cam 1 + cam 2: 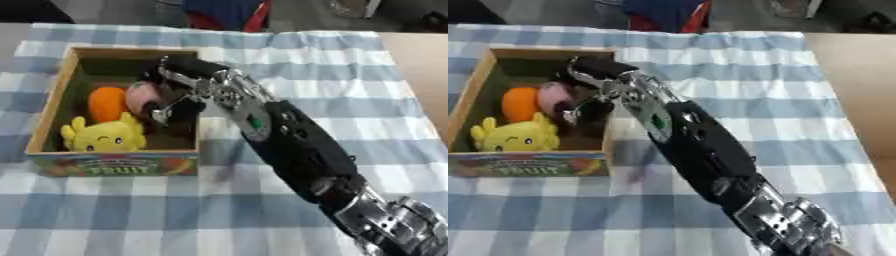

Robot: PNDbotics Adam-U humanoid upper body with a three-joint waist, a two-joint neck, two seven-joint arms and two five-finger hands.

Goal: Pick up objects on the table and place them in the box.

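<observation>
Pink object (140, 97) in right hand (179, 87) over box (52, 107).

Even, soft overhead light on my feed, moderately bright. Both eyes soft, slightly blurred throughout. Box (50, 122) interior darker, shaded by own walls. Faint shadow on checked cloth (350, 105) beside my right arm (289, 140). Small glints on silver joints. Far edge dim.

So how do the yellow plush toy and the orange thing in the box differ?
The yellow plush toy has a face and stubby ears; the orange thing is plain, smooth and rounded. The yellow toy sits at the box's near end, the orange one behind it, beside the pink object by the right hand. Both already lie inside the box.
</observation>
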